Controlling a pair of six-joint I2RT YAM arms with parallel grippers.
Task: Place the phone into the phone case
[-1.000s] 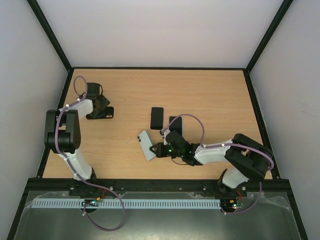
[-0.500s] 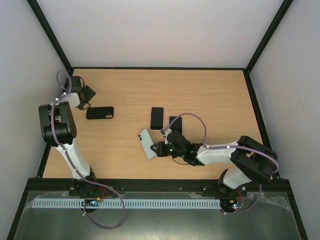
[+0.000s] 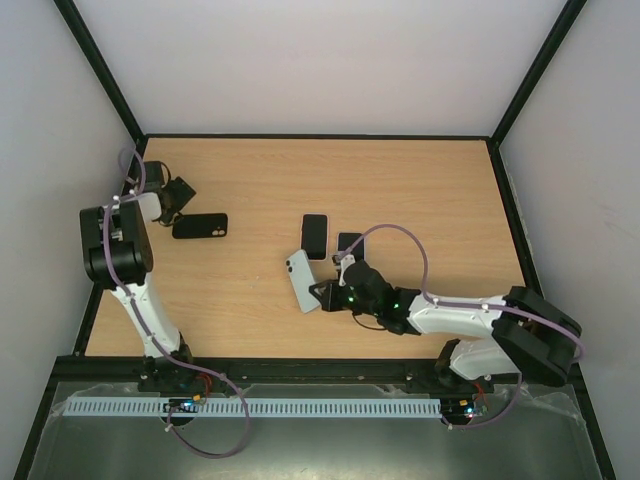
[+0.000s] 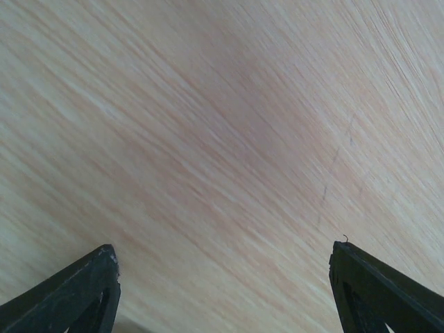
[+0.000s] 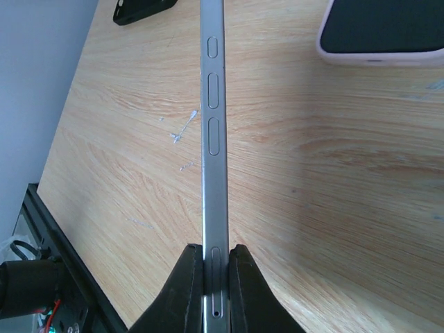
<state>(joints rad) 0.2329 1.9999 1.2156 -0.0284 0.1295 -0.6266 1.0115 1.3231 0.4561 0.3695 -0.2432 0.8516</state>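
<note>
right end effector (image 5: 210, 277): clamped on one long side of the phone (image 5: 211, 104), a finger on each flat face. The button edge faces my wrist camera.
phone, position: held tilted, back up, near the middle of the counter (image 3: 420, 180), apparently lifted clear of it, just left of my right forearm.
left end effector (image 4: 222, 298): fingers wide apart, nothing between them, bare wood below. It hangs at the far left, just beside the black case (image 3: 200, 226).
black case, position: flat at the far left, well apart from the phone. I cannot tell whether its open side faces up.
step in hand (judgement): hold the phone while my left end effector fetches the case.
how to do it well (judgement): the grip is narrow and on a long side, so I should travel slowly to avoid swing or slip. Turn the phone flat before lowering and line up the long axes. Seat one end first, then press the other down. My left end effector could steady the case.
count, end effectors: two.
count, phones: three. One is held; the screen-up phone (image 3: 315, 236) and the pale-rimmed phone (image 5: 388, 28) lie mid-counter, just beside each other.
count, loose cases: one.
</note>
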